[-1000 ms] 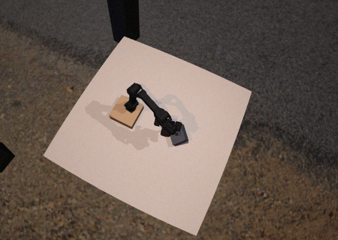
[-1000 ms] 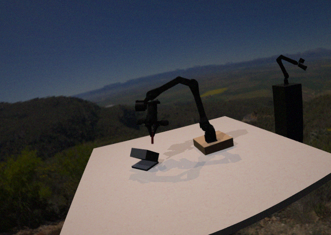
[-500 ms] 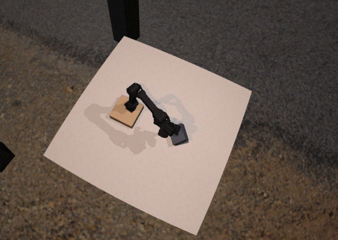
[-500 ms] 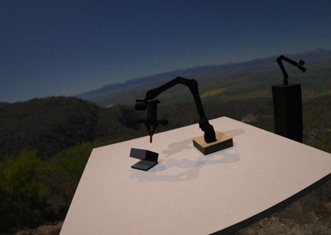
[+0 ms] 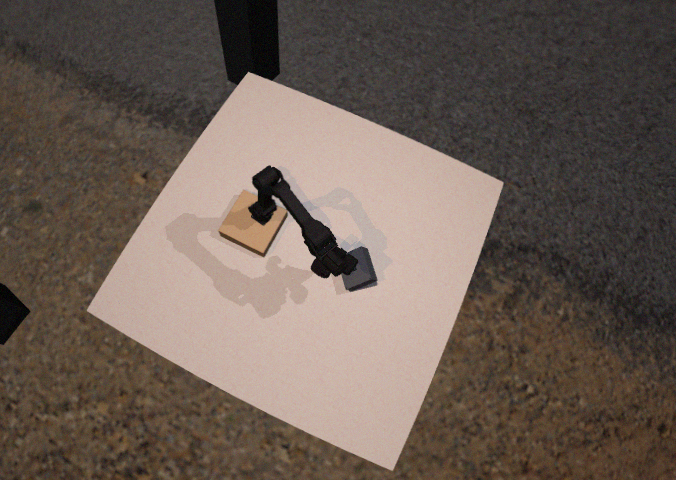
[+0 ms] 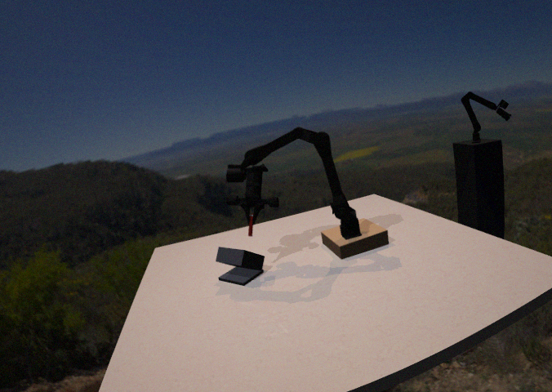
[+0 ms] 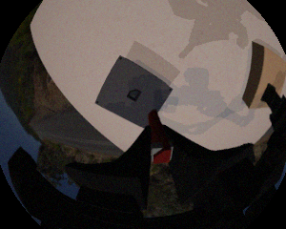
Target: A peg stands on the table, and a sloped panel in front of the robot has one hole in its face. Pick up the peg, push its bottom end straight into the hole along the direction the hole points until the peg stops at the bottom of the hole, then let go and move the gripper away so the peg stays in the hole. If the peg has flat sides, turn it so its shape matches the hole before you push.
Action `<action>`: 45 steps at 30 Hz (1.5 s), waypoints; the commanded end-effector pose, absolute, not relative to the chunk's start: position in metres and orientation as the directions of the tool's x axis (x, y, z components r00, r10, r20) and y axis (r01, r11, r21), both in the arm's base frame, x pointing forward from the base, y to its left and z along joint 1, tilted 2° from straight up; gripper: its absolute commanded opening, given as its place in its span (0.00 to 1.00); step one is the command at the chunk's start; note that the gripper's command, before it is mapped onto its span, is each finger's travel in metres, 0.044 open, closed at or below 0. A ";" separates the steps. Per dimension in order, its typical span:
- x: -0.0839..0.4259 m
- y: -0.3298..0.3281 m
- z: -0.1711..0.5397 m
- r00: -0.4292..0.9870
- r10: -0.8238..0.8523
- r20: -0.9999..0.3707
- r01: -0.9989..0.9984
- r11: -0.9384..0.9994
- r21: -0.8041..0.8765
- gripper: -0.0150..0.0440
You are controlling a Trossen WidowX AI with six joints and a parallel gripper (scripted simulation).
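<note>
My gripper is shut on the red peg, which hangs nearly upright with its lower end free in the air. The dark grey sloped panel stands on the table below the gripper. In the wrist view the hole shows as a small angular outline near the middle of the panel's face, apart from the peg's tip. In the top view the gripper partly covers the panel and hides the peg. The peg's exact cross-section cannot be told.
The arm's base stands on a wooden block, to one side of the panel. The pale table carries shadows of the arm. A second arm stands on a black pillar beyond the table.
</note>
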State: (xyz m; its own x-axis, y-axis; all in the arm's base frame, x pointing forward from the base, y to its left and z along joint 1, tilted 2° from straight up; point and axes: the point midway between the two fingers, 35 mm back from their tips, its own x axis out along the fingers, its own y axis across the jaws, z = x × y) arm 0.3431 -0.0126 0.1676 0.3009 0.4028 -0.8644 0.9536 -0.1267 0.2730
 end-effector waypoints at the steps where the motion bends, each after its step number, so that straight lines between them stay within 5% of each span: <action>1: 0.344 -0.015 0.170 0.314 0.409 -0.857 0.948 -0.176 0.264 0.25; 45: 0.358 -0.033 0.159 0.390 0.425 -0.816 0.823 -0.559 0.102 0.25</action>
